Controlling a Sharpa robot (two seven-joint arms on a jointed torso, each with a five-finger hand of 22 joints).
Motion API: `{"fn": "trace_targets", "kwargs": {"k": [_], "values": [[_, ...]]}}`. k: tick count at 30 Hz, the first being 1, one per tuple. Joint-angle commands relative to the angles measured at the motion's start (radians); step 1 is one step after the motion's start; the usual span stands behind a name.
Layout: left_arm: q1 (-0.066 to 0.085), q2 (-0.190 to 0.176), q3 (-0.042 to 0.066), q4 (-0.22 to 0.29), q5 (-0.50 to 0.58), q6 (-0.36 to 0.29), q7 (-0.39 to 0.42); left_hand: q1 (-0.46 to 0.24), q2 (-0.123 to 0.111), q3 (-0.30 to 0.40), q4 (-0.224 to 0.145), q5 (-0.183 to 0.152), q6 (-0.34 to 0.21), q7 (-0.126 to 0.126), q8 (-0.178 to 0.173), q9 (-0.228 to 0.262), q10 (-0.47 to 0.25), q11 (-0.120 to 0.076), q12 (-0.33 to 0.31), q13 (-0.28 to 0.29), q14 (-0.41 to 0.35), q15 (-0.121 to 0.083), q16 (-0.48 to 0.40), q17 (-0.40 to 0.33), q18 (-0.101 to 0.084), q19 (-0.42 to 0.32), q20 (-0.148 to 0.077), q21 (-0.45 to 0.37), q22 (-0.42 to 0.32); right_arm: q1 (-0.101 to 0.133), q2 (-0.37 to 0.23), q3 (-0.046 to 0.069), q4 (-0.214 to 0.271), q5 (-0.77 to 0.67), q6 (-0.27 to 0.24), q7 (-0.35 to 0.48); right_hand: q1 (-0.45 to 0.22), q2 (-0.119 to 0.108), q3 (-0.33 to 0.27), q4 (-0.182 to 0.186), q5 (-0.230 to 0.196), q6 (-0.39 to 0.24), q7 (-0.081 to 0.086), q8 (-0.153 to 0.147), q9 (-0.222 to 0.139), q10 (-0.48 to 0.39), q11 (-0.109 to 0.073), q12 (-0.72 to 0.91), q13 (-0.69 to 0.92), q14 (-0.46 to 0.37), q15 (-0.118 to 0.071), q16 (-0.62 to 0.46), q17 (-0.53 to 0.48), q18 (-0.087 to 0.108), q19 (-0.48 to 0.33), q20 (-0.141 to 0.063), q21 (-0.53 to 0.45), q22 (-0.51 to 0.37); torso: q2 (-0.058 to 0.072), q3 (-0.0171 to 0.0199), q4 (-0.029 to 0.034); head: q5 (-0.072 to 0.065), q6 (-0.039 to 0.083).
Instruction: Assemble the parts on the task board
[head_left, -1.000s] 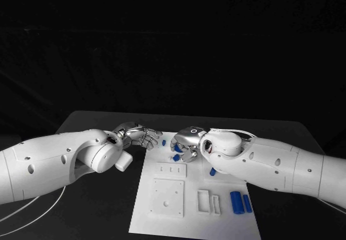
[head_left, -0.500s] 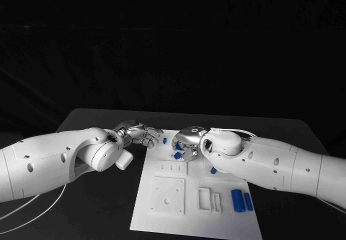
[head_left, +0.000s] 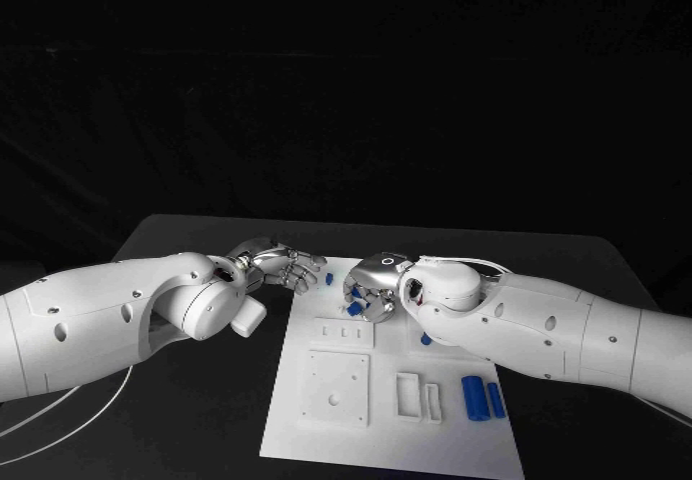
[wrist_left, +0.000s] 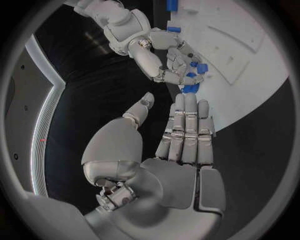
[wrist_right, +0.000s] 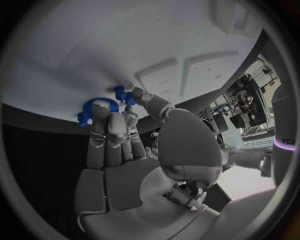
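The white task board (head_left: 335, 395) lies in the middle of the table. At its far end my right hand (head_left: 369, 293) bends over a blue ring-shaped part (wrist_right: 100, 107), fingers on it and thumb against its blue stub. In the left wrist view the right hand (wrist_left: 159, 52) has blue pieces (wrist_left: 197, 72) between its fingertips. My left hand (head_left: 286, 266) hovers at the board's far left corner, palm flat, fingers (wrist_left: 187, 125) straight and holding nothing, their tips close to a blue piece (wrist_left: 189, 89). Two blue cylinders (head_left: 480, 399) lie at the board's right edge.
The board carries raised white blocks: a square plate (head_left: 336, 388) with a hole, a small slotted block (head_left: 346, 332) and two narrow frames (head_left: 418, 395). Another blue piece (head_left: 426, 340) lies beside my right forearm. Black table surface (head_left: 202, 400) runs along the board's left.
The head picture has shifted slightly. My left hand's fingers have stayed near the board's far left corner. My right hand stays over the blue part.
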Motion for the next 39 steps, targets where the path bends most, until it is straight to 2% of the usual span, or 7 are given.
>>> {"fn": "trace_targets", "kwargs": {"k": [1,15,27,33,39], "values": [[0.001,0.001,0.001,0.002,0.004,0.012,0.014,0.011,0.002,0.004,0.000,0.001,-0.009,-0.002,-0.003,0.000,-0.008,0.000,-0.006,0.000,-0.002,0.004,-0.005,-0.002,0.003,-0.002,0.007,-0.005,0.017,-0.002,0.004,0.000,-0.003,-0.012,0.015,-0.003,-0.007,0.001,0.004,0.000,-0.006,0.007,0.001,0.005,0.001,0.005,0.003,0.005,0.001,0.006,0.004,0.005,0.001,0.021,0.002,0.004,0.003,0.019,0.000,-0.0006,0.0001,-0.001,-0.002],[0.001,0.001,0.001,0.006,0.004,0.013,0.014,0.012,0.002,0.005,0.000,0.001,-0.009,-0.001,-0.003,0.000,-0.008,0.000,-0.005,0.000,-0.002,0.004,-0.005,-0.002,0.003,-0.003,0.007,-0.005,0.017,-0.010,0.013,-0.001,-0.020,-0.015,0.016,-0.006,-0.013,0.006,0.009,0.003,-0.028,0.055,0.009,0.028,0.008,0.004,0.011,0.005,0.002,0.006,0.012,0.004,0.002,0.021,0.002,0.004,0.004,0.019,0.001,-0.0001,0.0009,-0.001,-0.006],[0.002,0.001,0.001,0.008,0.004,0.019,0.014,0.012,0.002,0.005,0.000,0.001,-0.010,-0.001,-0.003,0.000,-0.007,0.000,-0.005,0.000,-0.002,0.004,-0.005,-0.002,0.003,-0.003,0.008,-0.005,0.017,-0.011,0.023,-0.003,-0.040,-0.016,-0.002,-0.007,-0.023,0.014,0.015,0.015,-0.037,0.072,0.012,0.034,0.010,0.004,0.014,0.005,0.002,0.005,0.014,0.003,0.001,0.021,0.002,0.006,0.003,0.019,-0.001,-0.0009,-0.0020,0.000,-0.006],[0.002,0.000,0.001,0.008,0.004,0.018,0.014,0.012,0.002,0.005,0.000,0.001,-0.010,-0.001,-0.003,0.000,-0.007,0.000,-0.005,0.000,-0.002,0.004,-0.005,-0.002,0.003,-0.003,0.008,-0.005,0.017,-0.011,0.022,-0.003,-0.039,-0.018,-0.017,-0.006,-0.025,0.015,0.022,0.021,-0.040,0.087,0.009,0.039,0.012,0.005,0.011,0.005,0.002,0.006,0.012,0.004,0.002,0.021,0.003,0.005,0.003,0.019,-0.001,-0.0004,-0.0002,-0.002,-0.006],[0.002,-0.001,0.001,0.007,0.004,0.017,0.015,0.012,0.002,0.005,0.000,0.001,-0.010,-0.001,-0.002,0.000,-0.007,0.000,-0.005,0.000,-0.002,0.004,-0.005,-0.002,0.003,-0.003,0.008,-0.005,0.017,-0.011,0.018,-0.003,-0.035,-0.018,-0.033,-0.001,-0.029,0.023,0.043,0.039,-0.056,0.119,-0.001,0.053,0.020,0.007,0.002,0.004,0.002,0.007,0.004,0.003,0.002,0.021,0.004,0.006,0.002,0.018,-0.001,-0.0016,0.0004,-0.002,-0.005]]}}
